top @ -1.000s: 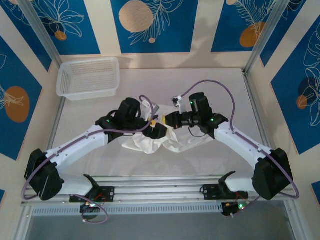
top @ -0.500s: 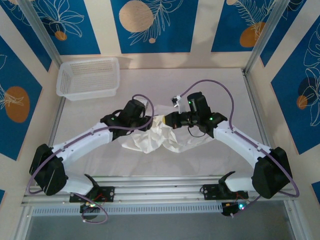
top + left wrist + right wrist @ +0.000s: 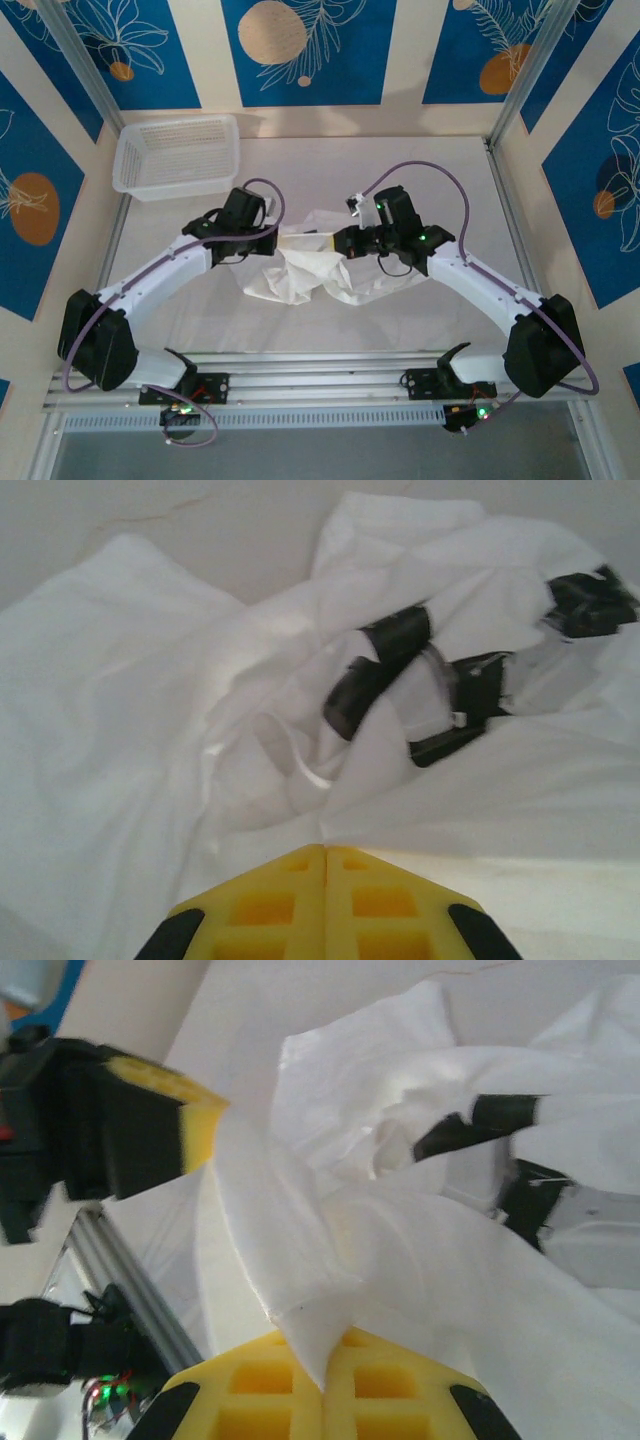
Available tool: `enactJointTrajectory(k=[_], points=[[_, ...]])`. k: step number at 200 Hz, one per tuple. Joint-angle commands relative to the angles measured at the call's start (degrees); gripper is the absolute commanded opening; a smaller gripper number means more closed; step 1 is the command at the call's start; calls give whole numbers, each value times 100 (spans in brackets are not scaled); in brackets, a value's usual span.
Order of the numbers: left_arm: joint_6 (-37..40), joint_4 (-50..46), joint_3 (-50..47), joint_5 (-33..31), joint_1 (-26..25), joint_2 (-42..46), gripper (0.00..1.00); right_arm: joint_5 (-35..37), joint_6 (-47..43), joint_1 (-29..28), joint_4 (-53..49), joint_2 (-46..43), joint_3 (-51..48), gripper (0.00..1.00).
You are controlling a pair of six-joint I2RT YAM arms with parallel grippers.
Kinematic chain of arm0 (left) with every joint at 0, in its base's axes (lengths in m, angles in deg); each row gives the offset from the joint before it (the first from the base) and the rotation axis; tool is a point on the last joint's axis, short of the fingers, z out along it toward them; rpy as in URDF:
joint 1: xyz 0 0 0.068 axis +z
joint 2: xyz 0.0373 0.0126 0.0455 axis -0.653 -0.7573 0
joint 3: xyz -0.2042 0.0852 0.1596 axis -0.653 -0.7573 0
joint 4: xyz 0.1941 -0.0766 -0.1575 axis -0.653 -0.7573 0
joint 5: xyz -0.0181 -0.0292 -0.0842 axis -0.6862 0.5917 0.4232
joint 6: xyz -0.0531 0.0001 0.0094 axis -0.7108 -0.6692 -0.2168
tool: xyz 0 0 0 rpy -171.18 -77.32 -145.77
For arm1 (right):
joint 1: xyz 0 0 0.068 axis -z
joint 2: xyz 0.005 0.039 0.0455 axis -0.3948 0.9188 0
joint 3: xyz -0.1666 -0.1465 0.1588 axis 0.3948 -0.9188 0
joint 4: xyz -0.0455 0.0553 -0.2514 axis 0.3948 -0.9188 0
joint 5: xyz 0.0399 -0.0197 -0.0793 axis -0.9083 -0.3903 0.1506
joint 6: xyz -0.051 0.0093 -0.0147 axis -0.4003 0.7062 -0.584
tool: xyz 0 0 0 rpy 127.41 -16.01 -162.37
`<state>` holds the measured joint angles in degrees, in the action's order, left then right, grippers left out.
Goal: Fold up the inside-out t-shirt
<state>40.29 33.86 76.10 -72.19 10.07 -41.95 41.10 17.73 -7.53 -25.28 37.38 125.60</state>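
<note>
The inside-out t-shirt [image 3: 300, 282] is a crumpled white heap at the table's middle, with one strip pulled out between the two grippers. My left gripper [image 3: 280, 240] is shut on the shirt's left part; in the left wrist view its yellow jaws [image 3: 325, 848] meet with the cloth [image 3: 120, 680] running out from their tips. My right gripper [image 3: 335, 243] is shut on a fold of the shirt [image 3: 450, 1290], which is pinched between its yellow jaws [image 3: 325, 1345]. The left gripper [image 3: 190, 1125] faces it across the stretched cloth. No tag can be made out.
A white mesh basket [image 3: 178, 155] stands at the table's back left corner. Metal frame posts [image 3: 525, 75] rise at the back corners, and an aluminium rail [image 3: 320, 385] runs along the near edge between the arm bases.
My left gripper has gone from open to shut on the shirt and drawn back to the left, stretching a strip of cloth away from the right gripper, which has hardly moved.
</note>
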Motion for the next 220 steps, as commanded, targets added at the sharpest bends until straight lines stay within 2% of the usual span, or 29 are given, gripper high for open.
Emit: enactJointTrajectory(k=[1, 14, 28, 42, 63, 96, 128, 153, 191, 203, 220], points=[[17, 600, 124, 1773, 143, 310, 0, 706, 467, 239, -379, -81, -6, 7], [-108, 835, 356, 2445, 143, 287, 0, 755, 561, 351, -395, 34, -123, 10], [-215, 913, 654, 2839, 143, 138, 0, 654, 714, 452, -424, 190, -187, 12], [-227, 848, 919, 2905, 143, -99, 0, 322, 826, 549, -372, 300, -212, 18], [-113, 653, 1311, 2921, 139, -654, 0, 87, 916, 706, -378, 232, -165, 38], [-19, 497, 1927, 2984, 35, -1742, 0, 309, 479, 892, -242, -423, -293, 49], [-52, 504, 2514, 2725, -62, -2560, 6, 530, -51, 901, 2, -965, -510, 53], [-83, 461, 2922, 2621, -164, -2930, 11, -259, -518, 873, 387, -1006, -750, 51], [-25, 222, 3163, 2392, -164, -2905, 41, -467, -1403, 811, 543, -505, -728, 51], [45, 121, 3135, 2264, -157, -2757, 46, -549, -1637, 815, 409, -218, -507, 51], [156, -58, 3007, 1957, -156, -2439, 47, -728, -1861, 807, 152, 191, -112, 51]])
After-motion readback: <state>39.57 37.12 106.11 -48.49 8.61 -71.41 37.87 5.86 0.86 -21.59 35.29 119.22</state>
